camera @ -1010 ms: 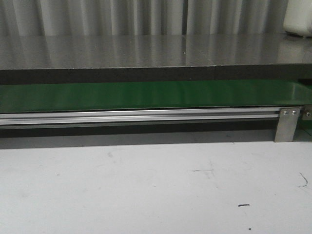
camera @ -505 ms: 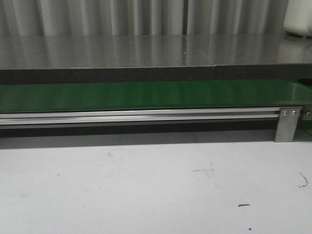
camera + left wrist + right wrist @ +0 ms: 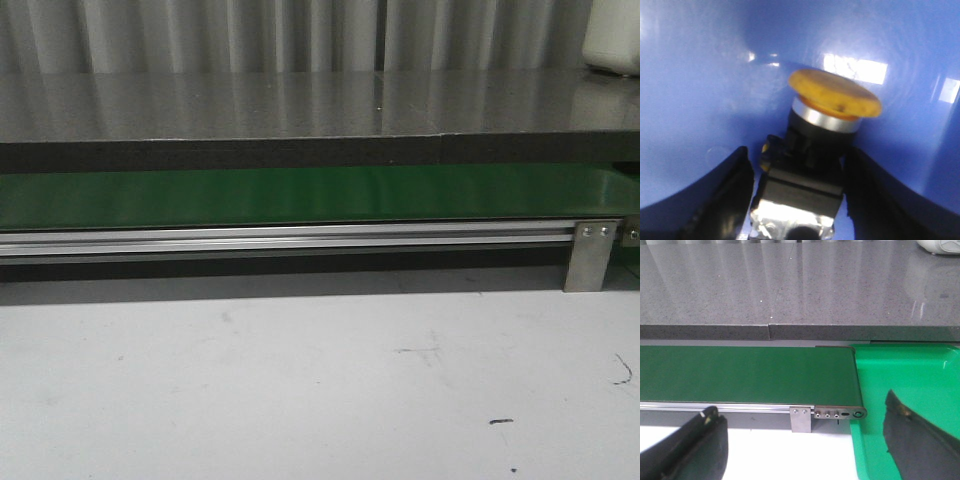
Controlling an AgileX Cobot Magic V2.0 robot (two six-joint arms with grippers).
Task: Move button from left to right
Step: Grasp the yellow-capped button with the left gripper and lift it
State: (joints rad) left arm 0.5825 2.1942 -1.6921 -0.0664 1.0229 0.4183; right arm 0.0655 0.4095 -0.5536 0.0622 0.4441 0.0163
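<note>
Our left tool point(image 3: 797, 200) straddles the button point(image 3: 815, 150), fingers point(image 3: 722, 195) closed in at its sides; its cap points away from us.

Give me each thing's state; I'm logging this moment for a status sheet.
button: lying tilted inside a blue container, between the left gripper jaws
left gripper: jaws either side of the button; grip unclear
right gripper: open, empty
green conveyor belt: bare
green bin: nothing seen inside

Low front view; two wrist close-ups
</note>
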